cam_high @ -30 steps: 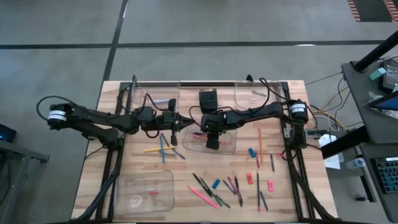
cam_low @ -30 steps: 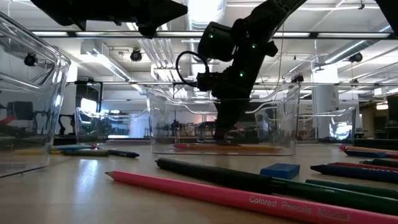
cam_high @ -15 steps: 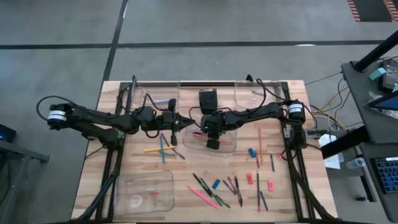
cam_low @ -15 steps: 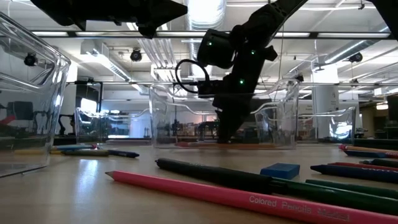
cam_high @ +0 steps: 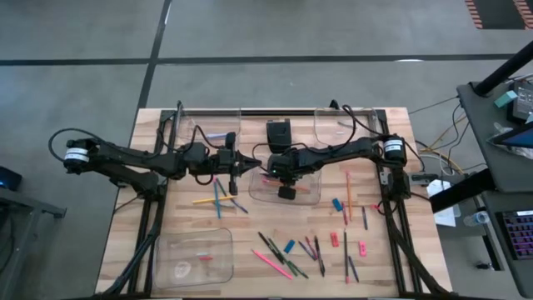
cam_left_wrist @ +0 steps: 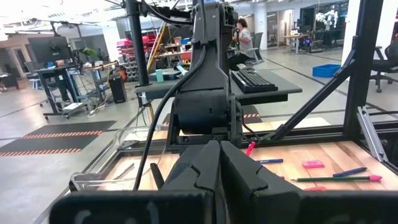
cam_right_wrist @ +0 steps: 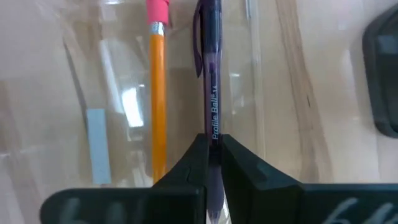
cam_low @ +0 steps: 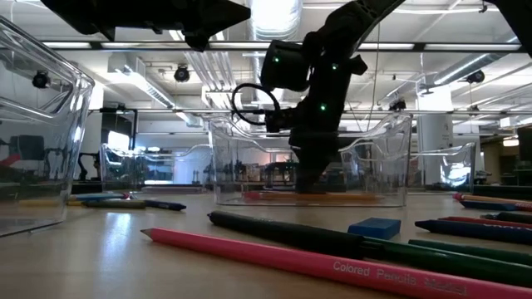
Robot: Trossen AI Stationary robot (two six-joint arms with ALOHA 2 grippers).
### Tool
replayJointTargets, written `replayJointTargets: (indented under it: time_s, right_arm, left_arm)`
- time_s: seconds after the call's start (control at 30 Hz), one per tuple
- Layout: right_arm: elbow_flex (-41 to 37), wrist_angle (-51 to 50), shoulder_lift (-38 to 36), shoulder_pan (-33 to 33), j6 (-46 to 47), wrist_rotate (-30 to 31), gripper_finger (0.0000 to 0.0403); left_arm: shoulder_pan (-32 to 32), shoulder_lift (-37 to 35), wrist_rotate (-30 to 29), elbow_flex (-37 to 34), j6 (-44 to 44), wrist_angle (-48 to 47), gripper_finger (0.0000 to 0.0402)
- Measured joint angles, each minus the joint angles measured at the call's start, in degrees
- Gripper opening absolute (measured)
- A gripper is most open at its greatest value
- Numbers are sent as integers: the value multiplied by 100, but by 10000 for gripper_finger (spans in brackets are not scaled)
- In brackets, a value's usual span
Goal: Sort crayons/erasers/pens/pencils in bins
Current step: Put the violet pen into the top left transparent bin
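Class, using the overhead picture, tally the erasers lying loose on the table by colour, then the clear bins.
Blue erasers: 2
Pink erasers: 2
Clear bins: 4
Total: 8

high: overhead, down | low: tabletop, level | left wrist: forward | right wrist: down | shared: bin (cam_high: 287,185)

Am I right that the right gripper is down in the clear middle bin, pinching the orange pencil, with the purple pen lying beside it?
Not quite. The right gripper is indeed in the middle bin, but its fingers are shut on the purple pen. The orange pencil is the one lying free beside it. The right wrist view shows this.
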Motion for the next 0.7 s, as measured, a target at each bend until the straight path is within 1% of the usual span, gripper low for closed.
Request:
replayJointTargets:
  time_s: [0.23, 0.43, 0.7]
  right_arm:
    - [140, -53, -205, 125, 4, 24, 6]
    - [112, -125, -512, 185, 97, 30, 6]
    - [-146, -124, -451, 144, 246, 23, 13]
  left_arm:
    - [0, 0, 0, 0, 2, -2, 0]
    - [0, 0, 0, -4, 2, -2, 0]
    - [0, 0, 0, -7, 2, 0, 0]
